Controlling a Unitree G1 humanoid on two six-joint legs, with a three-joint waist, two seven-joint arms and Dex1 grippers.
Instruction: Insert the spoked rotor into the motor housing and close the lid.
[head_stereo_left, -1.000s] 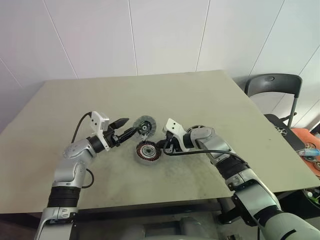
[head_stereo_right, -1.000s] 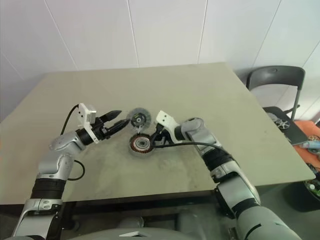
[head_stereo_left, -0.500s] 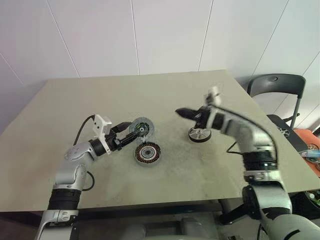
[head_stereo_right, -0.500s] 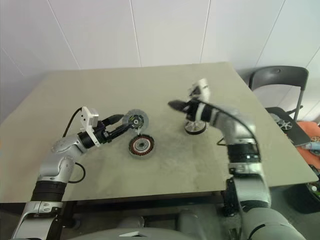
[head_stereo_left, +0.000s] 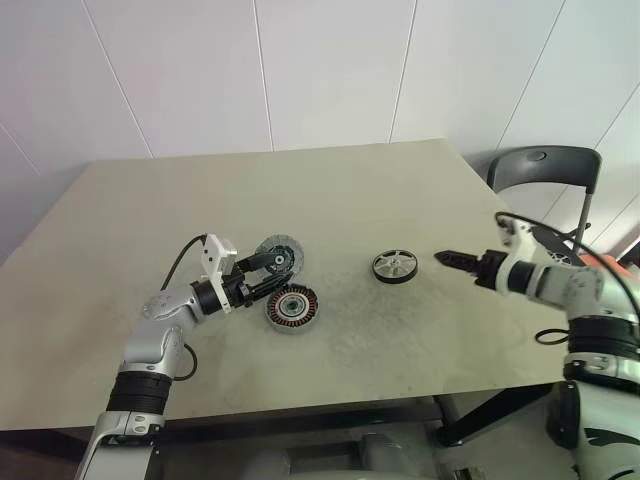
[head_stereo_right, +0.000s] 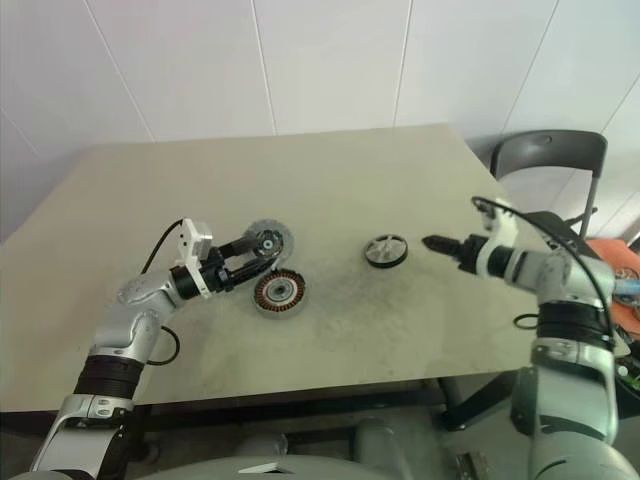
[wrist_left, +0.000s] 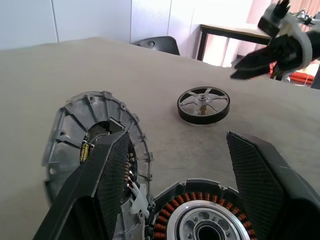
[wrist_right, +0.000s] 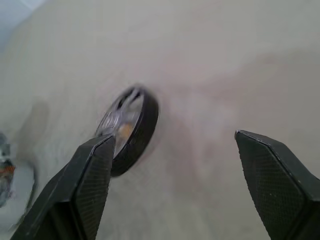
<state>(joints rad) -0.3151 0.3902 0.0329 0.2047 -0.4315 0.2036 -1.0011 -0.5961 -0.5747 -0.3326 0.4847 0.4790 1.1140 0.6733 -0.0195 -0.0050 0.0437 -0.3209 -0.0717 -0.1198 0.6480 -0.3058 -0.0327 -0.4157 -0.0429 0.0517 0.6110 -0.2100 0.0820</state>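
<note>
Swung away rightward, the right claw (head_stereo_left: 447, 258) gapes empty beside the spoked rotor (head_stereo_left: 394, 266) lying on the worktop (head_stereo_left: 400, 180). Left claw (head_stereo_left: 268, 275) hovers, part open and empty, by the tilted lid (head_stereo_left: 279, 255) and the motor housing (head_stereo_left: 292, 307).

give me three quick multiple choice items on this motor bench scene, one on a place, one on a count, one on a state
1. Where is the spoked rotor?
A. inside the motor housing
B. flat on the table, apart from the housing
C. in the right gripper

2. How many round motor parts are on the table?
A. two
B. three
C. five

3. How is the right gripper?
A. open, holding nothing
B. shut on the lid
C. shut on the rotor

Answers:
1 B: the rotor lies alone between the motor housing and the right gripper.
2 B: rotor, housing and lid.
3 A: in the right wrist view its jaws stand wide apart with nothing between them.
</note>
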